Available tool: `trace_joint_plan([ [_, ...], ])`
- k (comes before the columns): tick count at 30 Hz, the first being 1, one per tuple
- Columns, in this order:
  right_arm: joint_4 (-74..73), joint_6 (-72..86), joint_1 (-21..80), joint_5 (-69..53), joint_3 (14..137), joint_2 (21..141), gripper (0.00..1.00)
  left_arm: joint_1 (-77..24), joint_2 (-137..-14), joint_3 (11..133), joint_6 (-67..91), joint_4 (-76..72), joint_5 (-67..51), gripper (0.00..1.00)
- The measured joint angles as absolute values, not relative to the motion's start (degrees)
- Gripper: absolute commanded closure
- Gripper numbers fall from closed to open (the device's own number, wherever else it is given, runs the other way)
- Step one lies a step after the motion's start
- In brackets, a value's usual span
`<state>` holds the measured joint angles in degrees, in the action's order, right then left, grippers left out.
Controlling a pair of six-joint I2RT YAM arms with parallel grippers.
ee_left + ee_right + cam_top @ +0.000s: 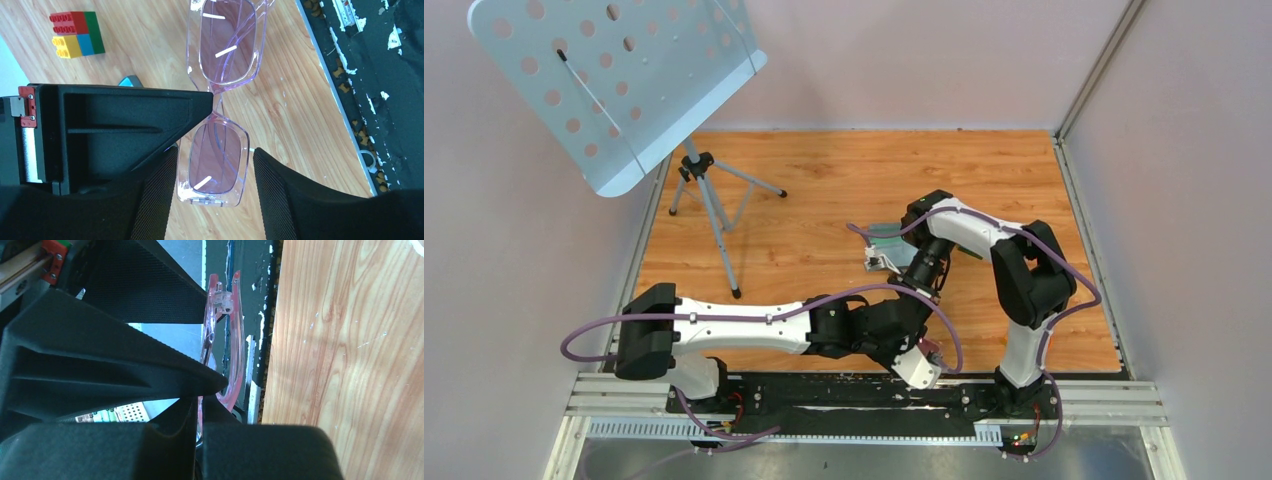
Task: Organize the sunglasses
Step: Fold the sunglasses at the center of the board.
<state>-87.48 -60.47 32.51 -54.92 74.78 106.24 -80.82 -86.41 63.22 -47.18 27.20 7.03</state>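
The right fingers (270, 455) are pinching the sunglasses (216, 155) while the left fingers (295, 200), spread wide around the lower lens, should be closing gently.

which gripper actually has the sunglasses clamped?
The right gripper: its fingers are shut on the sunglasses at the bridge. The left gripper only straddles one lens, a gap showing beside it.

Open passage: bare wooden table (844, 165) along the far side and in the far right corner.
Obstacles: music stand (624, 80), tripod legs planted on the left half; grey case (892, 243) mid-table, just beside the right arm (1014, 260); left arm (744, 325) lying across the near edge; toy bricks (76, 34) beyond it.
Left gripper (215, 155): the gap between its fingers is nearly filled by the sunglasses (227, 45).
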Motion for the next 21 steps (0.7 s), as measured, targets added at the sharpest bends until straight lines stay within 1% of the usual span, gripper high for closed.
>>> trace_joint_plan([
  [5,-87.7,-60.5,33.1,-55.1,74.6,105.3,1.00,-80.8,-86.5,63.3,-48.0,27.1,8.4,0.48],
  [13,-87.7,-60.5,33.1,-55.2,74.6,105.2,1.00,-80.8,-86.5,63.3,-48.2,27.1,8.5,0.55],
  [17,-87.7,-60.5,33.1,-55.3,74.6,105.2,0.92,-80.8,-86.5,63.2,-48.2,27.1,8.6,0.60],
  [18,-87.7,-60.5,33.1,-55.4,74.6,105.2,0.88,-80.8,-86.4,63.1,-48.2,27.1,8.6,0.61],
  [20,-87.7,-60.5,33.1,-55.7,74.6,105.2,0.74,-80.9,-86.0,62.9,-48.2,27.0,8.6,0.62],
  [21,-87.7,-60.6,33.1,-56.1,74.6,105.2,0.69,-80.9,-85.8,62.7,-48.1,26.9,8.7,0.63],
])
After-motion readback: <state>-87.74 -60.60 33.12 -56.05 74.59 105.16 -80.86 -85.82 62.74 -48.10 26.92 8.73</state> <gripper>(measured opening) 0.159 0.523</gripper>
